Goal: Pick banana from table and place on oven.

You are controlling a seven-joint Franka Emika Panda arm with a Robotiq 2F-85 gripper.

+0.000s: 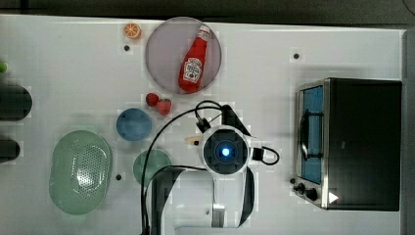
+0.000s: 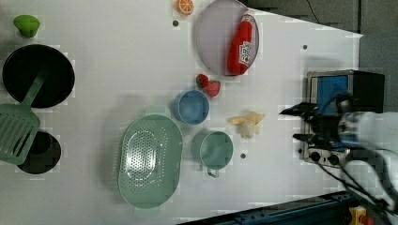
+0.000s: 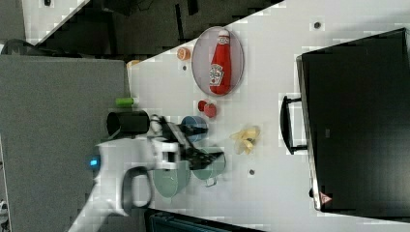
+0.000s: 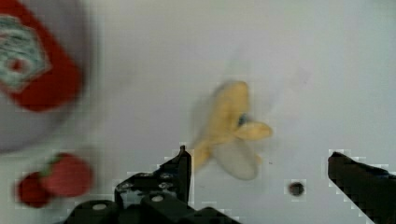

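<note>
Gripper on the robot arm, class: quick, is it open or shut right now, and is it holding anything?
Gripper: open, holding nothing; the small pale yellow toy banana lies on the white table.

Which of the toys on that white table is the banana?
Start at the toaster oven on the table. In the left view, look to its left, toward the blue bowl and green cup. The banana lies there alone: pale yellow, stubby, peel flaps splayed sideways.

Banana (image 3: 245, 138) on table (image 3: 270, 58) beside open end effector (image 3: 215, 145), nothing held
</note>
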